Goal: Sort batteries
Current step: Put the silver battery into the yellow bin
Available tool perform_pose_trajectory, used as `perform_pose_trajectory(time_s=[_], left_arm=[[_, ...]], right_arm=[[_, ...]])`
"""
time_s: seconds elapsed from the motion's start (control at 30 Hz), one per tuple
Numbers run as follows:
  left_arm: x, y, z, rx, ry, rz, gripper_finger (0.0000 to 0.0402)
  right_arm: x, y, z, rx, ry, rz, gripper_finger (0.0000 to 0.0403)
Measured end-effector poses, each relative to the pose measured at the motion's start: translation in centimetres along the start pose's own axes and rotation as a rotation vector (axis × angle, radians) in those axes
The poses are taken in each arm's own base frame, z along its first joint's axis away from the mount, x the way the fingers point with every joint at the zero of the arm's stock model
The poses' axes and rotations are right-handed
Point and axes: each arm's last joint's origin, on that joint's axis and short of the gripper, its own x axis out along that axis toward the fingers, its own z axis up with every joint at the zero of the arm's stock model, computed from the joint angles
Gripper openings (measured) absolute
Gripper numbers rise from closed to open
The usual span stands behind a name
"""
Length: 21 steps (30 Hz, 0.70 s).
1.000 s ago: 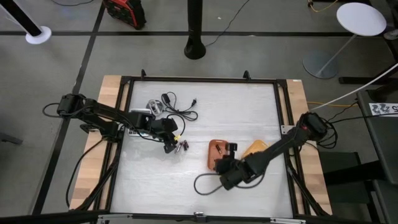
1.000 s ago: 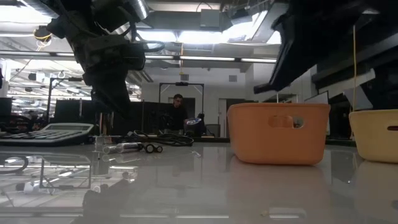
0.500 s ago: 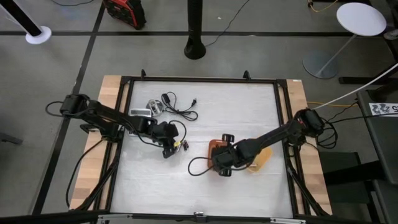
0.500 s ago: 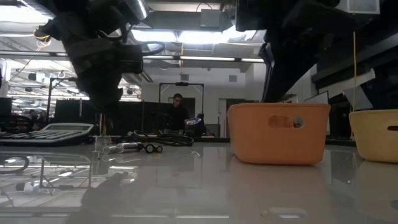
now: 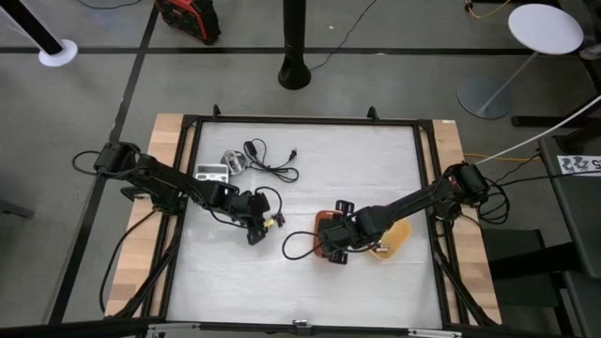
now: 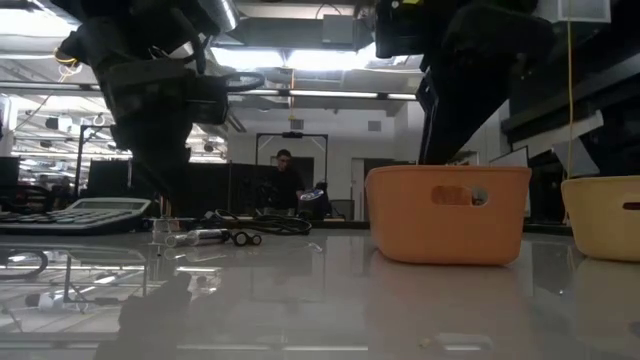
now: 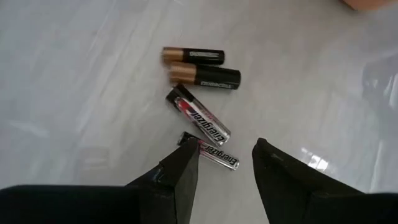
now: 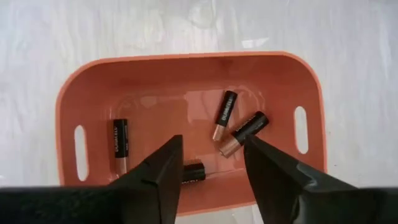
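Several batteries point(image 7: 202, 93) lie loose on the white table, two black-and-copper ones and two silvery ones; in the high view they show as a small cluster point(image 5: 273, 222). My left gripper point(image 7: 225, 163) hangs open low over the nearest silvery battery point(image 7: 213, 154), which lies slanted across the gap between its fingers. My right gripper point(image 8: 211, 155) is open above the orange tray point(image 8: 68, 99), with nothing between its fingers. Several black-and-copper batteries point(image 8: 225, 114) lie on that tray's floor. In the high view the right gripper point(image 5: 334, 246) covers much of the orange tray point(image 5: 322, 223). My left gripper has one fingertip point(image 7: 186, 160) right at the end point(image 7: 186, 140) of the nearest silvery battery, which lies flat on the table. I cannot tell whether the fingertip touches it.
A yellow tray point(image 5: 398, 237) stands just right of the orange one. A grey calculator point(image 5: 211, 172) and a black coiled cable point(image 5: 269, 164) lie at the far left. A black cable loop point(image 5: 293, 249) from my right arm hangs in the air near the orange tray.
My right gripper has gone from the near side of the orange tray toward the table's far edge and now hangs over the tray. Its cable loop has trailed along in the air. The loose batteries have stayed where they were.
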Motion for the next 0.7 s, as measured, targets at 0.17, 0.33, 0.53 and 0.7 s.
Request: perform_pose_trajectory(time_s=[0.17, 0.33, 0.53, 0.7], left_arm=[[0.0, 0.0, 0.0, -0.124, -0.001, 0.002, 0.0135], [0.0, -0.4, -0.3, -0.166, 0.003, -0.005, 0.0125], [-0.1, -1.2, -0.8, -0.101, 0.008, -0.028, 0.0118], [-0.1, -1.4, -1.0, -0.047, 0.011, -0.032, 0.0118]], right_arm=[[0.0, 0.1, 0.0, 0.007, 0.012, 0.023, 0.0163], [0.0, 0.1, 0.0, 0.007, 0.012, 0.024, 0.0162], [0.0, 0.2, -0.1, 0.009, 0.029, 0.057, 0.0161], [0.0, 0.3, -0.2, 0.005, 0.054, 0.108, 0.0161]])
